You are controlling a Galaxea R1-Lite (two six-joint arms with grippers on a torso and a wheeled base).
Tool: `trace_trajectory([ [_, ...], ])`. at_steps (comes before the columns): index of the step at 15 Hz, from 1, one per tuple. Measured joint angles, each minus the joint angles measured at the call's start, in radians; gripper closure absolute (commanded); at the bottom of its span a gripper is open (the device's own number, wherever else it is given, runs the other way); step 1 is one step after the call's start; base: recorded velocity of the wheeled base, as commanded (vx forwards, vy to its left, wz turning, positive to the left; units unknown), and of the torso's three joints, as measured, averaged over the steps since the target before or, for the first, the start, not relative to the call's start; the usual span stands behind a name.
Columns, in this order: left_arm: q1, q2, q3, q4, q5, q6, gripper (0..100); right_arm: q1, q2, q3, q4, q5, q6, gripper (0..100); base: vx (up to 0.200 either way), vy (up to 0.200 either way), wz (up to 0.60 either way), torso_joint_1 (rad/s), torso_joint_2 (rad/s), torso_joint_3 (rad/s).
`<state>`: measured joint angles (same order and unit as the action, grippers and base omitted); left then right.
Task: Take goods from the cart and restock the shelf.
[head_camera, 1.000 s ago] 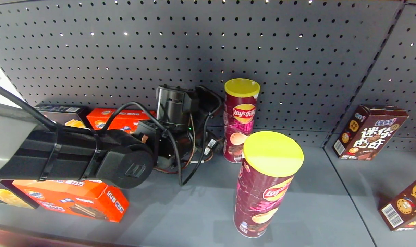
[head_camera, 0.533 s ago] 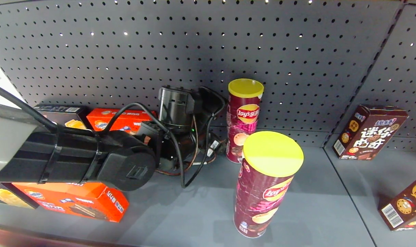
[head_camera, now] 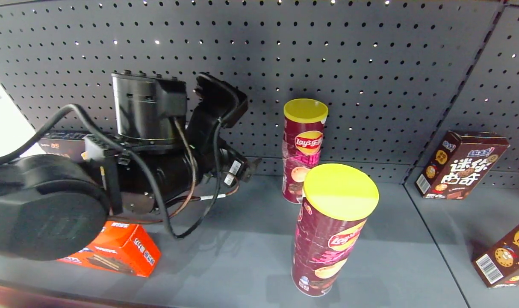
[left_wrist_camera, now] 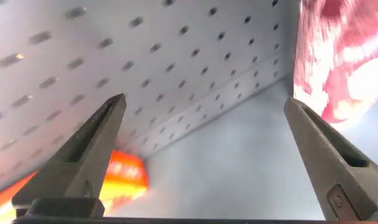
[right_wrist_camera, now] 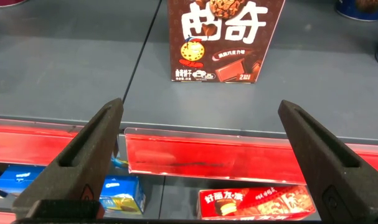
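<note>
rear chip can (head_camera: 304, 149) upright on shelf (head_camera: 242, 256) by the pegboard (head_camera: 259, 51), at 11 o'clock of front chip can (head_camera: 334, 231). left jaws wide open, empty, at 9 o'clock of rear chip can, apart from it. right jaws wide open, empty, facing a cookie box (right_wrist_camera: 223, 40).

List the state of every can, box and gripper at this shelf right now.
Rear chip can: upright, lid on, not gripped.
Front chip can: upright, lid on, not gripped.
Left gripper: open, empty, beside the rear chip can.
Right gripper: open, empty.
Orange box: lying flat, closed.
Rear brown cookie box: standing, closed.
</note>
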<state>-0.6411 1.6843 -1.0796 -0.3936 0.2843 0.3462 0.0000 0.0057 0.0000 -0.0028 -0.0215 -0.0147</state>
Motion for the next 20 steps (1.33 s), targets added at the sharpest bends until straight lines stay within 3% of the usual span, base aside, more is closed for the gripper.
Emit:
trace_trajectory([
  [7,-0.024,-0.406,0.288,-0.008,0.078,0.005,0,0.000,0.000,0.000,0.000,0.000,0.001,0,0.000,0.000,0.00,0.000,0.00,0.000],
  [10,-0.059,-0.644,0.449,0.016,0.226,0.040,0,0.000,0.000,0.000,0.000,0.000,0.000,0,0.000,0.000,0.00,0.000,0.00,0.000],
  [15,-0.066,-1.034,0.653,0.265,0.599,0.097,0,0.000,0.000,0.000,0.000,0.000,0.000,0,0.000,0.000,0.00,0.000,0.00,0.000],
  [18,-0.031,-1.239,0.820,0.303,0.676,0.095,0,0.000,0.000,0.000,0.000,0.000,0.000,0,0.000,0.000,0.00,0.000,0.00,0.000],
  [20,-0.010,-1.363,0.948,0.308,0.688,0.060,0,0.000,0.000,0.000,0.000,0.000,0.000,0,0.000,0.000,0.00,0.000,0.00,0.000],
])
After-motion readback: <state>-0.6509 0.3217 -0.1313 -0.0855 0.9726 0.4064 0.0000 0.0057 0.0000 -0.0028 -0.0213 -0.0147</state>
